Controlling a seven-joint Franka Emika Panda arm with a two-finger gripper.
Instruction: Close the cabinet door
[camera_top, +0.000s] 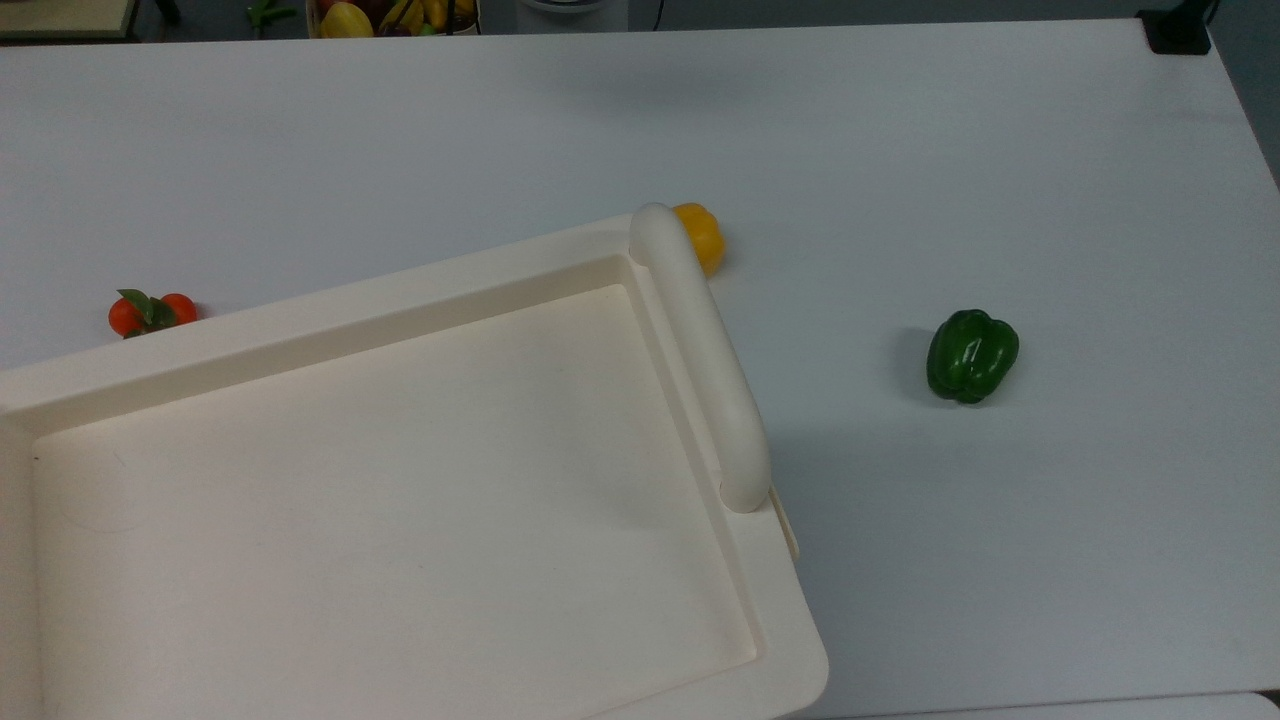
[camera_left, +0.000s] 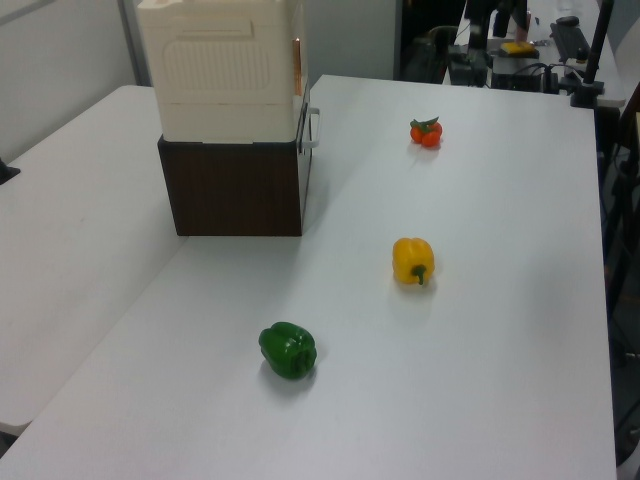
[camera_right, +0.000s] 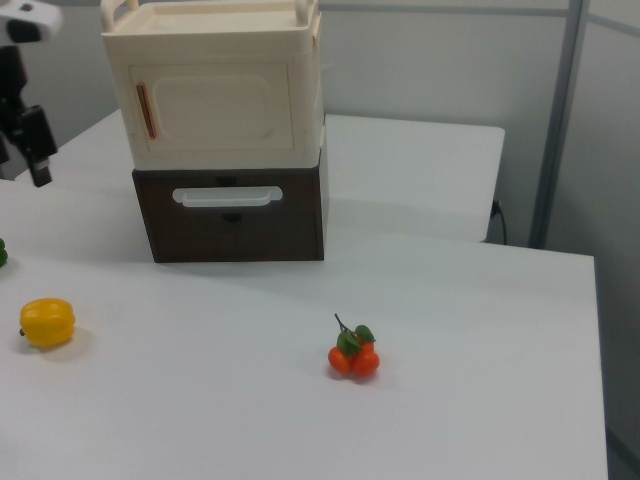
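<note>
The cabinet (camera_right: 224, 28) is a large cream unit standing on a dark brown base. In the right view the cabinet door (camera_right: 215, 105) lies flush with the cabinet's front, a reddish-brown strip along the door's left side. In the top view the cabinet's recessed top (camera_top: 400, 300) and its thick rounded bar (camera_top: 700, 350) take up the lower left. The cabinet (camera_left: 220, 70) stands at the left view's upper left. My black gripper (camera_right: 35, 150) hangs at the right view's left edge, apart from the cabinet and level with its door.
On the white table lie a yellow pepper (camera_top: 702, 235) (camera_left: 413, 260) (camera_right: 47, 322), a green pepper (camera_top: 971, 355) (camera_left: 288, 350) and a small bunch of tomatoes (camera_top: 150, 313) (camera_left: 426, 131) (camera_right: 353, 355). The brown base carries a white drawer handle (camera_right: 225, 197).
</note>
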